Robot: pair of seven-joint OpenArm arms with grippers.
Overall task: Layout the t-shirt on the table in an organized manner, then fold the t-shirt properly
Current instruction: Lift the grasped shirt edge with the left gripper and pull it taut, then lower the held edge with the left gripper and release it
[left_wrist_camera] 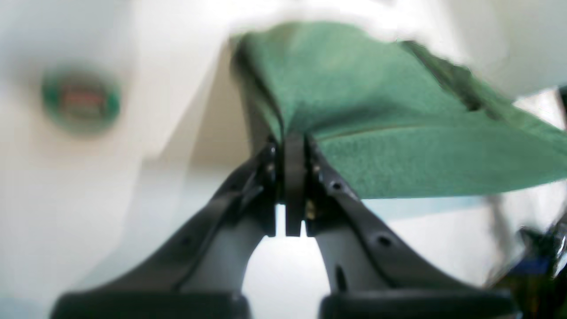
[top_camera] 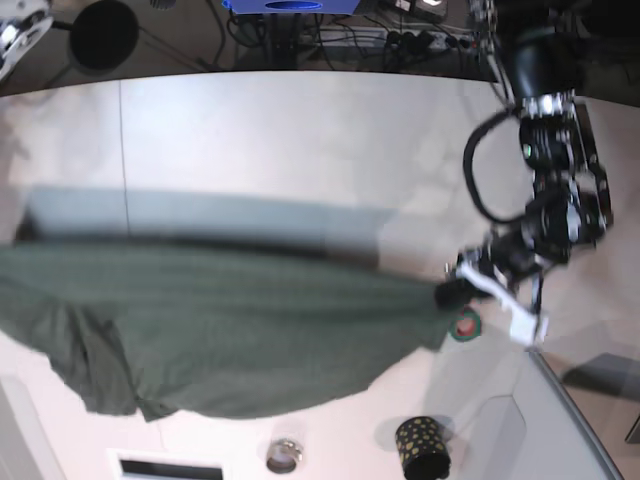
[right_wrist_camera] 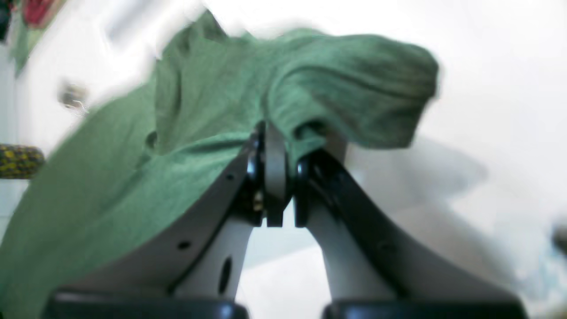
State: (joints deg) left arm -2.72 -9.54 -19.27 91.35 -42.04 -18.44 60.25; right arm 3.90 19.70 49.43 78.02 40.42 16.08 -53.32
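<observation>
Both claws are pinching the t-shirt [top_camera: 230, 330]: left claw [left_wrist_camera: 294, 146] gripping one edge, right claw [right_wrist_camera: 277, 141] another, holding the green cloth stretched above the white desk [top_camera: 280, 130].

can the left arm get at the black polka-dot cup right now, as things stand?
Probably not yet. The left gripper is shut on the t-shirt, held stretched above the table. The cup stands near, nothing between, but the arm would have to let go of the shirt first.
</observation>
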